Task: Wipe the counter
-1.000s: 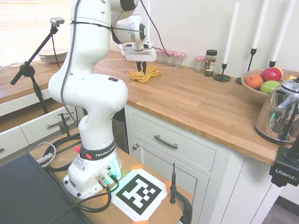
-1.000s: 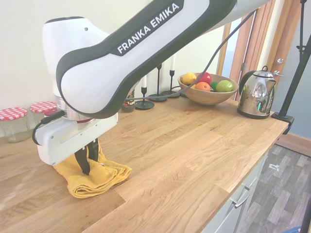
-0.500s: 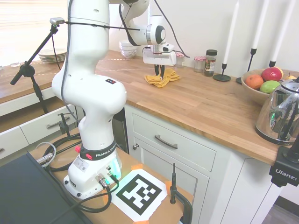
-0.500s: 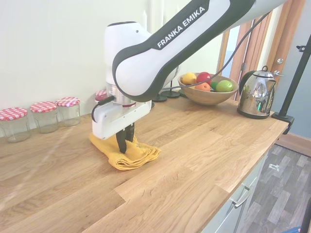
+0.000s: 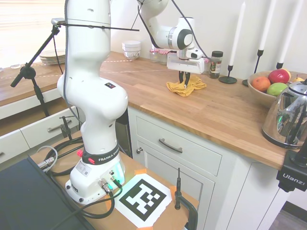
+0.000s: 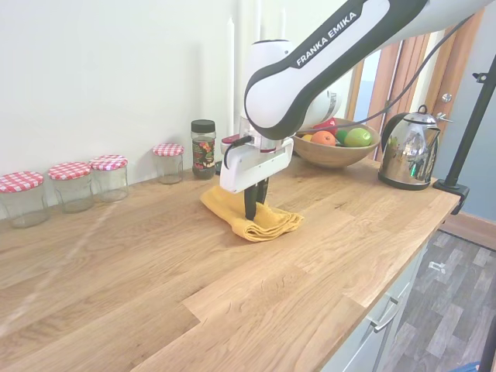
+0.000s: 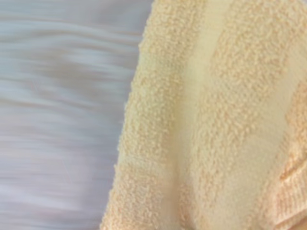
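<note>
The counter [image 5: 225,108] runs long under me, warm-brown planks with a thick front edge over white panelled cabinets [image 5: 182,158], and I am in the middle of wiping it, by my reckoning. No spill or streak shows on the wood, so I cannot say which stretches are already clean; I judge the near strip along the front edge and the far right end toward the kettle [image 5: 288,115] may yet need a pass. The wall behind is plain and pale, with a doorway beyond the counter's right end in the second exterior view. Along the back stand the fruit bowl [image 6: 333,147], candlesticks [image 5: 230,72], a row of checked-lid jars [image 6: 70,184] and a dark-capped spice jar [image 6: 203,149], all well apart from my path except the spice jar, which is near. The yellow cloth [image 6: 252,218] lies bunched flat on the wood about mid-counter. My gripper [image 6: 252,209] points straight down with its fingers drawn narrow, pinching a fold of that cloth and pressing it to the surface. The wrist view shows only terry weave beside blurred counter.
</note>
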You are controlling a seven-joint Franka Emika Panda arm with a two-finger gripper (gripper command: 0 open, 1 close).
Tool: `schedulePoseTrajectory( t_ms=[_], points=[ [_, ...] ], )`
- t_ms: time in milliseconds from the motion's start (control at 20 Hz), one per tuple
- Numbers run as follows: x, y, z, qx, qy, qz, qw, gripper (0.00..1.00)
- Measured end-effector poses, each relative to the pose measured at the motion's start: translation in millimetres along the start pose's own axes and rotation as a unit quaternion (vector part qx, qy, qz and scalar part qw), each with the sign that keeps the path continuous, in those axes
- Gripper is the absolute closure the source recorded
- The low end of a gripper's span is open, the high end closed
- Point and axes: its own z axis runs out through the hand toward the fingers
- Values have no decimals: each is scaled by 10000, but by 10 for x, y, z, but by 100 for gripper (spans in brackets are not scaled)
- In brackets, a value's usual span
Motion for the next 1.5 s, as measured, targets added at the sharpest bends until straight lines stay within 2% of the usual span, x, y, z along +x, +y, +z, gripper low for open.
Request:
schedulePoseTrajectory(
  t_ms=[550,800,1150,1500],
  points=[
    [601,892,-45,153,-46,288,9995,100],
    [684,1041,-63,172,-68,364,9992,100],
    [489,711,-11,150,-126,167,9997,100],
    [-94,-98,24,11,71,-103,9999,100]
  ],
)
